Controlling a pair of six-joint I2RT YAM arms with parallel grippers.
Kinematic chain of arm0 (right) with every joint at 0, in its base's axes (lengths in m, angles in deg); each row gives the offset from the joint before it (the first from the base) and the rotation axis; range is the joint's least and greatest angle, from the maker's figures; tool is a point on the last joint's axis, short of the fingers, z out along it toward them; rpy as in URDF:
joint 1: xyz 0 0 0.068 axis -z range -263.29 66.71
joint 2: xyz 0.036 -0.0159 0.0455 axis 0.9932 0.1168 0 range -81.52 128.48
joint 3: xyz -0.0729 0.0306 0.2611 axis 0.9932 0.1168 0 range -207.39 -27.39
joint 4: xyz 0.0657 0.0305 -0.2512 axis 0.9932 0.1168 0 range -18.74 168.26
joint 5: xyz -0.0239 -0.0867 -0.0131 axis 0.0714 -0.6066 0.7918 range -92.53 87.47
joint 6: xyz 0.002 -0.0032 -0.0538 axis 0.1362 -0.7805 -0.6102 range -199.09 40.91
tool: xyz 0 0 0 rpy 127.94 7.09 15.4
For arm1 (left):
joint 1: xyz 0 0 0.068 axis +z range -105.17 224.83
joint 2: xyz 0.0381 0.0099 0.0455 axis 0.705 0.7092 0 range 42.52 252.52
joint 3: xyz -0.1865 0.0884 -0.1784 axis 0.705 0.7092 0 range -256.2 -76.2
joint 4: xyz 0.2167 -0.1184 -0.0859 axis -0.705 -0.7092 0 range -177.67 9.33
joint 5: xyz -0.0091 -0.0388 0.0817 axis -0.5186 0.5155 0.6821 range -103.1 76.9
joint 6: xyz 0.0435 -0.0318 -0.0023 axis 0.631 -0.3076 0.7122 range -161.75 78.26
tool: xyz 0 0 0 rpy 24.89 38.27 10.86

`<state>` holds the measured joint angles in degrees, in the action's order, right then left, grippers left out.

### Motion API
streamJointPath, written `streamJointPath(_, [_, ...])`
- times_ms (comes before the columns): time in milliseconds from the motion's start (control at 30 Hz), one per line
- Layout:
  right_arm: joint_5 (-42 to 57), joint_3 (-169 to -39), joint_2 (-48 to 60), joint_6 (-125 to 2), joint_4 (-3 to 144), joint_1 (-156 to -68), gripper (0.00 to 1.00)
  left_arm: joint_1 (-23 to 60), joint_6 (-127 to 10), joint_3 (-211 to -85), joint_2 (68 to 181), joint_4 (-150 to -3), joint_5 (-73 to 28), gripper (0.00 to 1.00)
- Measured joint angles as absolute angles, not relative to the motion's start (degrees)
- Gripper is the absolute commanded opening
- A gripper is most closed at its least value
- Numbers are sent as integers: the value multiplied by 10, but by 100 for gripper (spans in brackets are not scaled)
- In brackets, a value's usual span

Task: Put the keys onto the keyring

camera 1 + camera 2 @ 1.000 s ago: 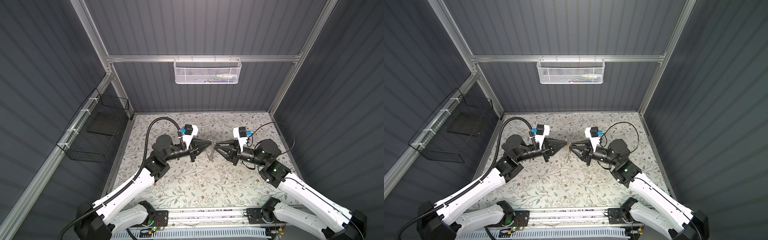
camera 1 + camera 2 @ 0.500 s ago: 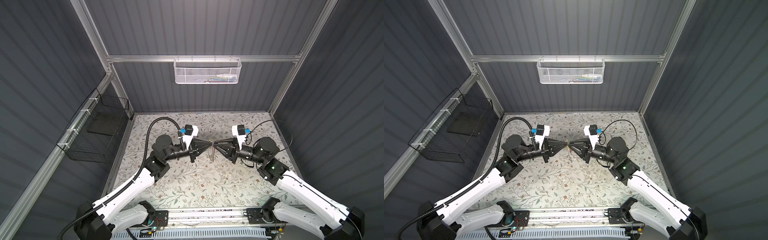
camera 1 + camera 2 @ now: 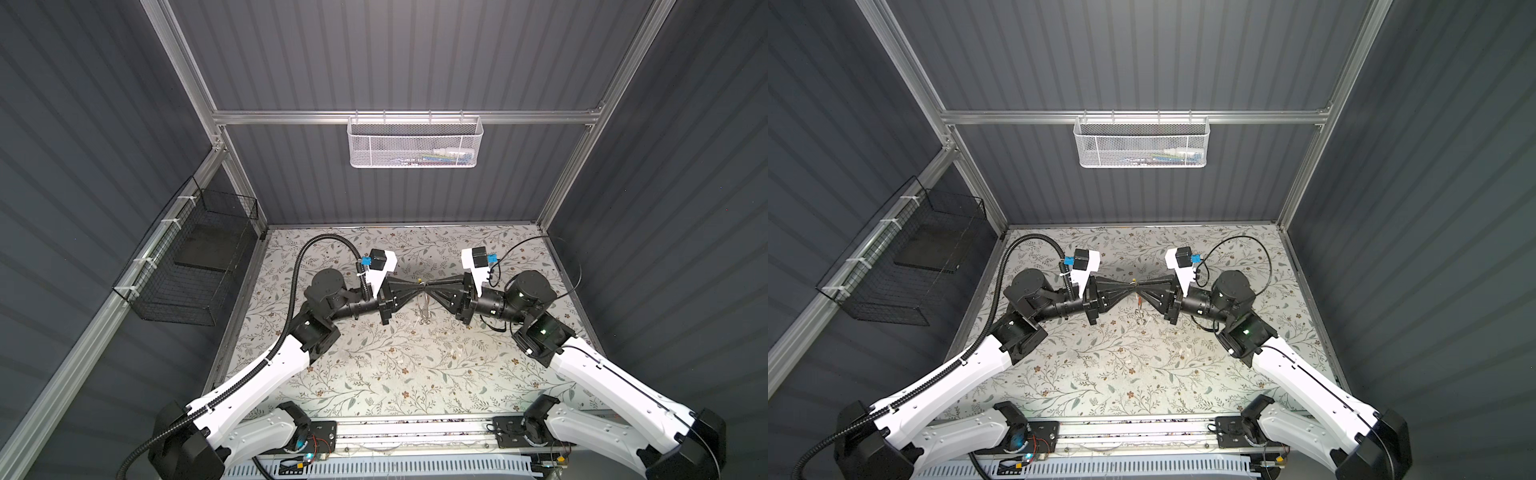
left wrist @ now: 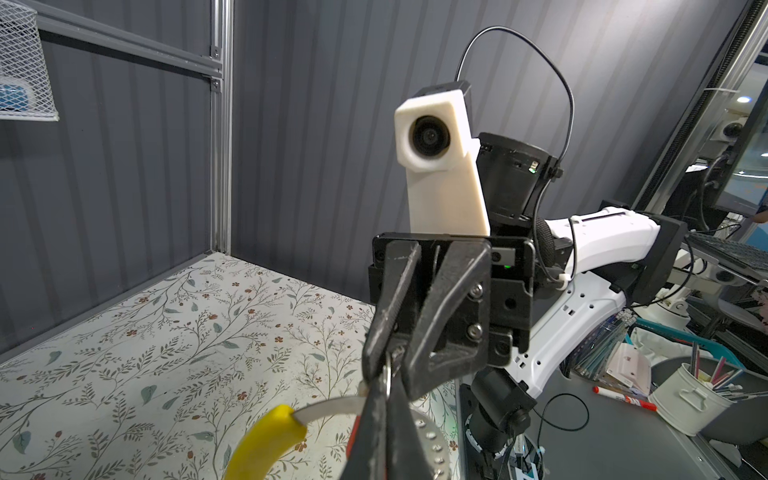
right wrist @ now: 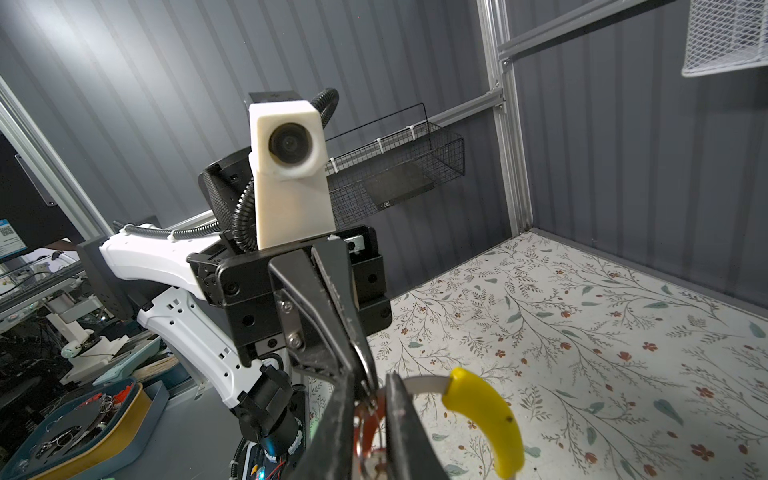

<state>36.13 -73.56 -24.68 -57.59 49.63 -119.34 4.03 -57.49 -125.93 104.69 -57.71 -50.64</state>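
Observation:
Both grippers meet tip to tip in the air over the middle of the table. My left gripper (image 3: 419, 285) (image 4: 380, 399) is shut on the grey band of the keyring (image 4: 266, 440) (image 5: 484, 415), whose yellow section curves off to one side. The keys (image 3: 424, 313) (image 3: 1139, 316) dangle below the meeting point, with their red tag (image 5: 368, 428) showing between the right fingers. My right gripper (image 3: 429, 286) (image 5: 372, 399) has its jaws drawn in to a narrow gap around the keys' small ring and tag.
A white mesh basket (image 3: 415, 141) hangs on the back rail. A black wire basket (image 3: 191, 257) hangs on the left wall. Below the arms lies the floral tabletop (image 3: 395, 365), with a metal rail along its front edge.
My right gripper has moved left until its tips meet the left gripper's, and its jaws have narrowed around the hanging keys. The left arm has stayed in place.

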Motion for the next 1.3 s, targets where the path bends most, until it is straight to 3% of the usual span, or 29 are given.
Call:
streamJointPath(100, [361,-736,-247,-576,496,-1193,11,40,-575,-1259,1047,-577,-506,0])
streamJointPath(433, [369,-736,-243,-572,496,-1191,12,41,-575,-1259,1047,-579,-506,0])
streamJointPath(567, [369,-736,-241,-576,496,-1190,1,43,-575,-1259,1047,-582,-507,0])
streamJointPath(733, [370,-736,-241,-576,500,-1188,0,43,-575,-1260,1047,-584,-507,0])
streamJointPath(867, [370,-736,-243,-581,508,-1185,0,43,-574,-1260,1047,-586,-507,15])
streamJointPath(1300, [341,-758,-259,-685,674,-1165,0,43,-495,-1351,1062,-769,-484,17])
